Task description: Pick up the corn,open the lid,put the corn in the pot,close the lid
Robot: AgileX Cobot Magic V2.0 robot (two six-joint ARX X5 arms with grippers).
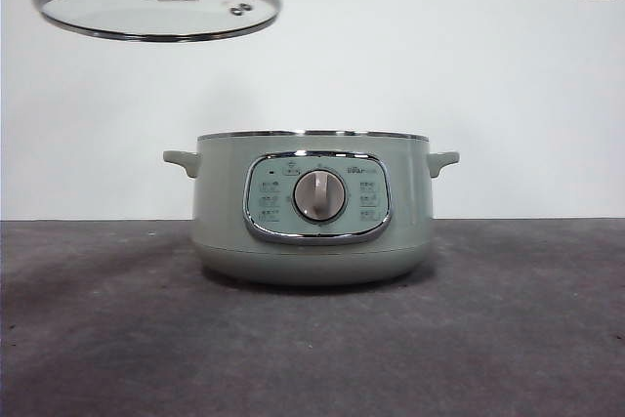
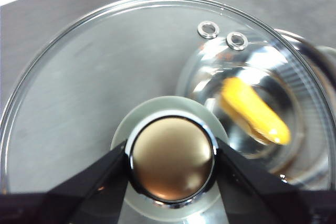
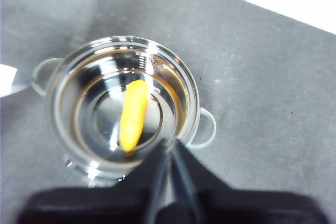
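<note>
Corn (image 3: 133, 115) lies inside the pot (image 1: 312, 207) — closing remains. Left end effector (image 2: 172, 165) grips the lid (image 1: 156, 5) by its knob, aloft at pot's ten o'clock; next, centre and lower it. Right end effector (image 3: 170, 153), closed and empty, hovers above.

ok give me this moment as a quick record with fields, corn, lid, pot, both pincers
corn: corn lies inside the pot, on its shiny floor
lid: lid is off the pot, held in the air up and to one side
pot: pot stands open on the table, dial to the front
left pincer: left pincer is shut on the lid's knob
right pincer: right pincer is shut and empty, above the pot's rim
remaining: close the lid
</note>
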